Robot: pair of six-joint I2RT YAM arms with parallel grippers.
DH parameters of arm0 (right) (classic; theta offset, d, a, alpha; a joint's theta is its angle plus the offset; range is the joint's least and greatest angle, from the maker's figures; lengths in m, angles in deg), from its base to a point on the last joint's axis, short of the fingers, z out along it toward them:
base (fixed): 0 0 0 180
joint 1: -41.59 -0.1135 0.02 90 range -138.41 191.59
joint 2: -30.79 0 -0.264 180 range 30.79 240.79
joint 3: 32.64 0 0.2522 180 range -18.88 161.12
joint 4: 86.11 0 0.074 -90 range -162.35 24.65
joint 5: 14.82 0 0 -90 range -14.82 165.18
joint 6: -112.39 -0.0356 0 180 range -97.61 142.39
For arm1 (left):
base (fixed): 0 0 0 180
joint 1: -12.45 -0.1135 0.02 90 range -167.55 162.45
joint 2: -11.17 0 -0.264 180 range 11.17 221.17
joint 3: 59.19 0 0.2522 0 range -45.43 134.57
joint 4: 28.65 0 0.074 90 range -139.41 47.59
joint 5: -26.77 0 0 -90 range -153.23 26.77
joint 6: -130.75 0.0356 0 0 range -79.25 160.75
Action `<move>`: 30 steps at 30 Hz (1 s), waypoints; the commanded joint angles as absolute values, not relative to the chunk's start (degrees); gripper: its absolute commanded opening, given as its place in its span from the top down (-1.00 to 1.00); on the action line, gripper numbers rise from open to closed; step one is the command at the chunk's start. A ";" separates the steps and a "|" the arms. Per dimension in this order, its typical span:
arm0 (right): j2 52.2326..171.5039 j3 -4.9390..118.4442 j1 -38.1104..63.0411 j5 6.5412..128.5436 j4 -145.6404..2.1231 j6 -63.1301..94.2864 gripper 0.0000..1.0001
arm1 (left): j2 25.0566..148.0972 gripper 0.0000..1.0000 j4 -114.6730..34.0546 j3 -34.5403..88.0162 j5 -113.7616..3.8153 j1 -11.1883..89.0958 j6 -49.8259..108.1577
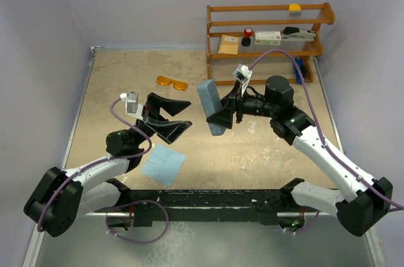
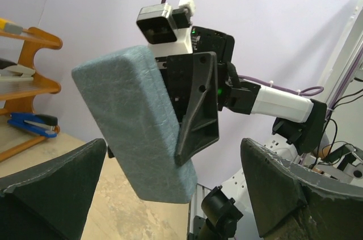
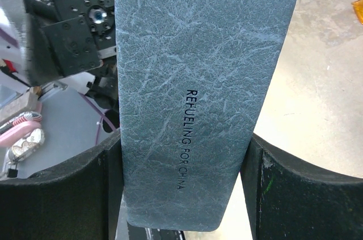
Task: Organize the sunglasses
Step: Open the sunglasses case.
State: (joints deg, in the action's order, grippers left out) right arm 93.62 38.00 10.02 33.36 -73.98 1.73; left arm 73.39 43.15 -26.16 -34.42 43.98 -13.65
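The orange-amber sunglasses (image 1: 172, 82) lie on the table at the back, left of centre; an orange corner shows in the right wrist view (image 3: 358, 10). My right gripper (image 1: 222, 117) is shut on the closed blue-grey case (image 1: 209, 106) and holds it lifted above the table. The case fills the right wrist view (image 3: 198, 92) between both fingers, and shows in the left wrist view (image 2: 136, 121). My left gripper (image 1: 169, 117) is open and empty, raised to the left of the case, facing it.
A light blue square cloth (image 1: 163, 164) lies on the table near the left arm. A wooden shelf rack (image 1: 268, 35) with a stapler and small items stands at the back right. A blue stapler (image 1: 300, 68) lies on its lowest shelf.
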 commanded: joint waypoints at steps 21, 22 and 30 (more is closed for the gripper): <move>94.95 43.63 -0.56 31.49 -76.99 0.39 1.00 | 79.24 -0.99 52.33 -21.35 -29.04 43.74 -17.67; 95.22 43.86 -0.79 31.36 -77.13 0.20 1.00 | 79.73 -0.99 53.31 -21.32 -28.98 43.74 -18.29; 96.31 44.16 -2.05 31.15 -78.38 -0.32 1.00 | 81.36 -0.98 56.20 -20.96 -28.40 43.74 -20.19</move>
State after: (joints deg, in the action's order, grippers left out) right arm 97.11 40.80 -1.15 33.38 -73.13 0.57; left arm 81.39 44.83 -23.04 -29.10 43.98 -18.80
